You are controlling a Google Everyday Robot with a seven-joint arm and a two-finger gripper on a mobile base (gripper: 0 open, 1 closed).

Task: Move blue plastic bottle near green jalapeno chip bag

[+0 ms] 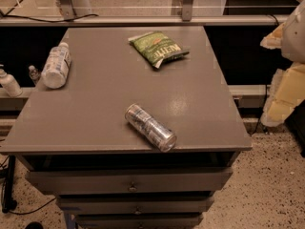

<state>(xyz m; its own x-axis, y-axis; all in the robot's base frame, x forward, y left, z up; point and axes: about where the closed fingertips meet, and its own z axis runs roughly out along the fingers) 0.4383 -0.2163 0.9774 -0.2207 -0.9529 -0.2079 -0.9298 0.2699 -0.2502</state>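
Note:
The blue plastic bottle (56, 66) lies on its side at the left edge of the grey table (105, 104), white cap pointing to the back. The green jalapeno chip bag (158, 49) lies flat at the back middle of the table, well to the right of the bottle. My gripper (283, 97) shows as pale cream shapes at the right edge of the view, off the table's right side and far from both the bottle and the bag. It holds nothing that I can see.
A shiny silver-blue can (150, 127) lies on its side near the table's front edge. A small white pump bottle (8, 82) stands on a ledge left of the table. A rail (143, 20) runs behind the table. Drawers (128, 180) sit below the tabletop.

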